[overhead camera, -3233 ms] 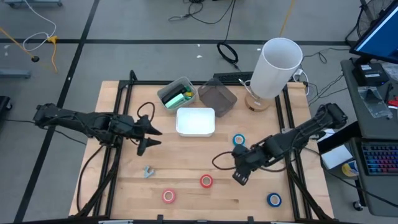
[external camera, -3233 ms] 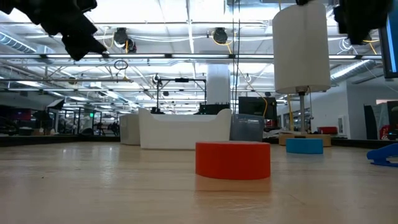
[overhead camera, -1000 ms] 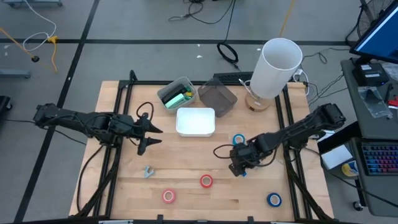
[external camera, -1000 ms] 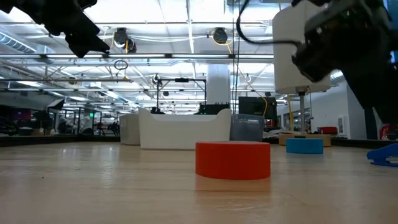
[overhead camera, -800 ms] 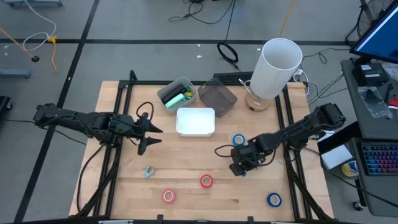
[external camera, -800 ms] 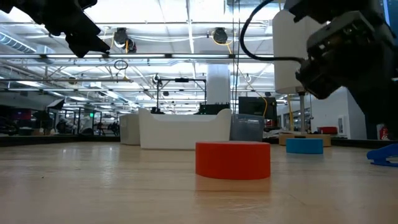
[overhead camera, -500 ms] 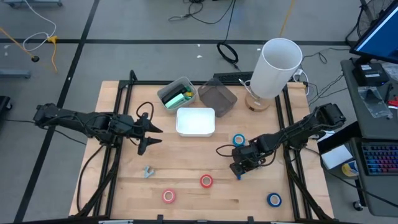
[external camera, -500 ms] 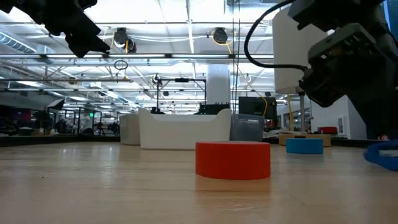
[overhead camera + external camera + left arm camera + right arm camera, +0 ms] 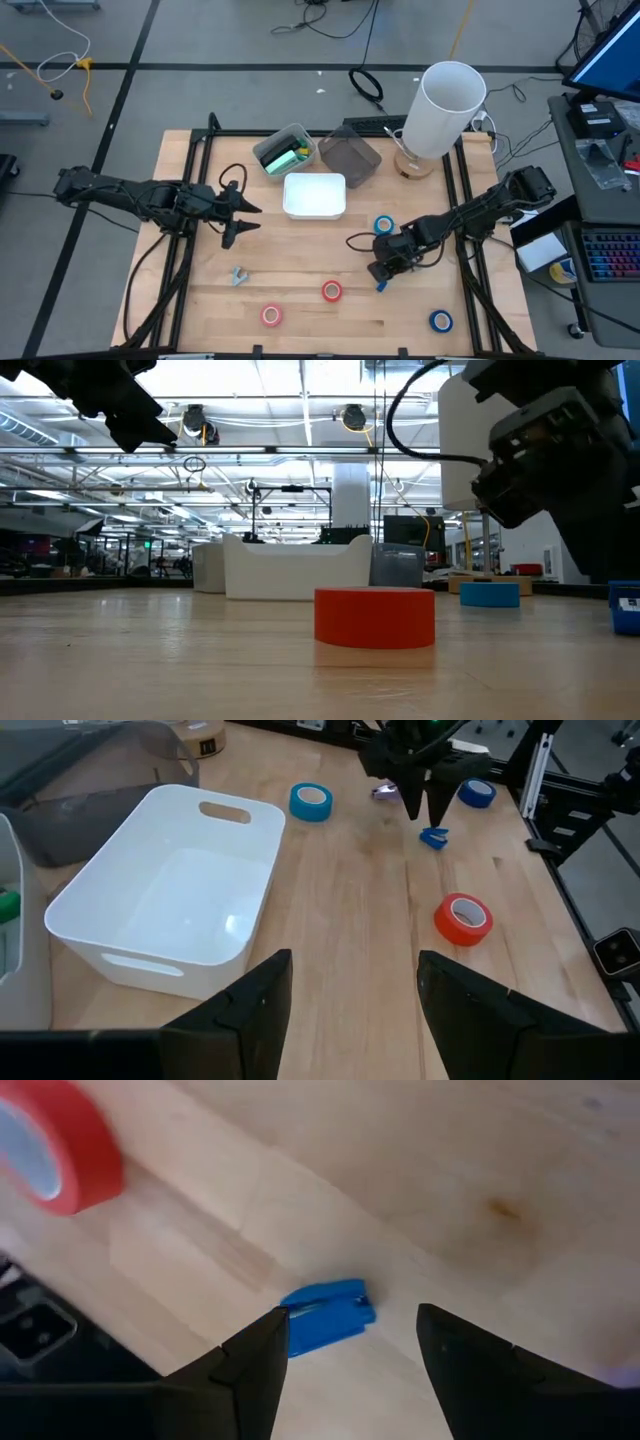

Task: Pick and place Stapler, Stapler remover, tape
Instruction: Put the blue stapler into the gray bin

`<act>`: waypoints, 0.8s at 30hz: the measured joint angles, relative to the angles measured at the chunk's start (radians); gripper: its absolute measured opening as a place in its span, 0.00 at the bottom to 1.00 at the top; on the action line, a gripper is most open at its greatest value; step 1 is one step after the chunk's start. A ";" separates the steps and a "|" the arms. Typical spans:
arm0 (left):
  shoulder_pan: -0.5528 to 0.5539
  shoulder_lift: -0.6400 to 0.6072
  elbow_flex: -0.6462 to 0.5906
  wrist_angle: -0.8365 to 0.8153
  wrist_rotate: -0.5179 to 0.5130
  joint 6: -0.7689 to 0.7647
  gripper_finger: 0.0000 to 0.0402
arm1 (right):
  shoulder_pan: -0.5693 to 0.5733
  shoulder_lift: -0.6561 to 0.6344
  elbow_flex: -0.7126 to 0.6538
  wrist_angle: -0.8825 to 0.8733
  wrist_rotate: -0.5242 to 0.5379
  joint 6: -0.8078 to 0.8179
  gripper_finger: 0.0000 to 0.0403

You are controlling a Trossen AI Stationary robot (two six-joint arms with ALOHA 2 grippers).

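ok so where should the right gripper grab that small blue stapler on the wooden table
Come straight down on the small blue stapler, which lies flat and apart from the red tape roll. Close the right gripper across its narrow width at mid-length; the gripper must turn first to line up with it.

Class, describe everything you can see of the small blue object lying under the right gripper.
The small blue object is a short, squat piece of bright blue plastic, probably the stapler. It lies flat on the pale wooden table, below the open fingers of the right gripper, which hangs just above without touching it. A red tape roll lies apart from it.
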 joint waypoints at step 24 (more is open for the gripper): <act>0.000 0.000 0.000 -0.002 0.002 -0.137 0.54 | 0.006 0.000 0.000 0.049 0.000 -1.161 0.53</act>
